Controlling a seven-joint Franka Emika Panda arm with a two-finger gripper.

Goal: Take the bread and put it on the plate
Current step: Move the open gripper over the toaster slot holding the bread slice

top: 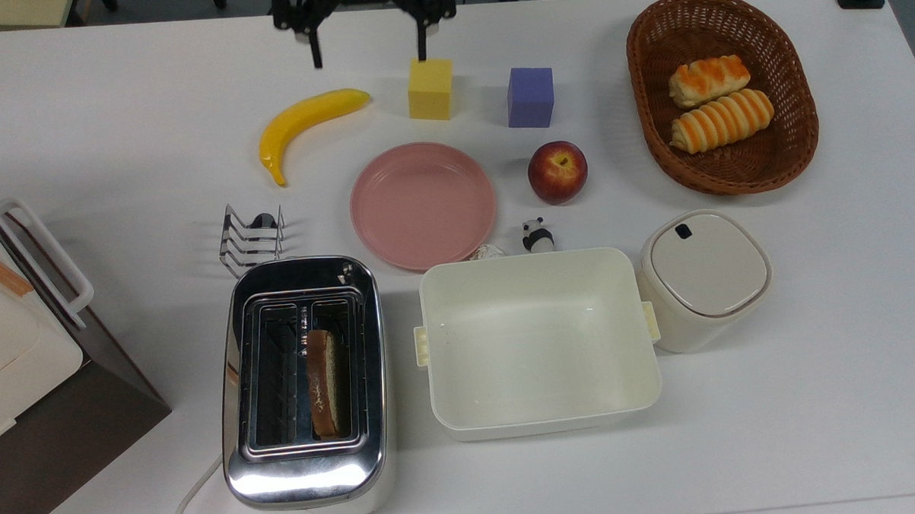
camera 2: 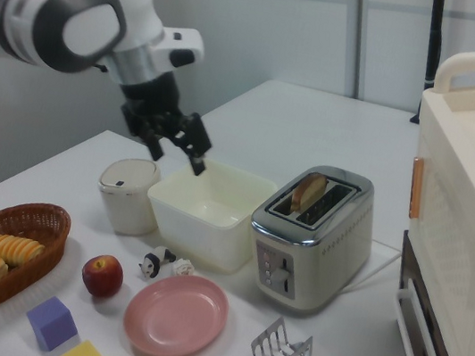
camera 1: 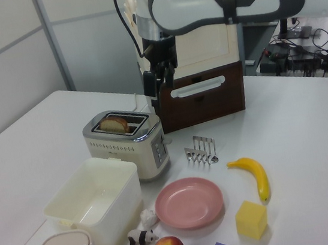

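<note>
White tabletop with clutter spread across. White-and-grey robot arm reaching in from upper frame, black two-finger gripper pointing down, fingers spread, grasping nothing. One flat brown-crusted bread slice upright in chrome toaster, lower left in top view. One round pink plate at centre. Two orange-striped rolls in one brown wicker basket. Two foam cubes.

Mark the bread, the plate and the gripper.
bread (top: 323,383), top view, top crust edge in the toaster slot
plate (top: 423,205), top view, flat pink centre
gripper (camera 2: 176,154), right view, midway between its open fingertips
</note>
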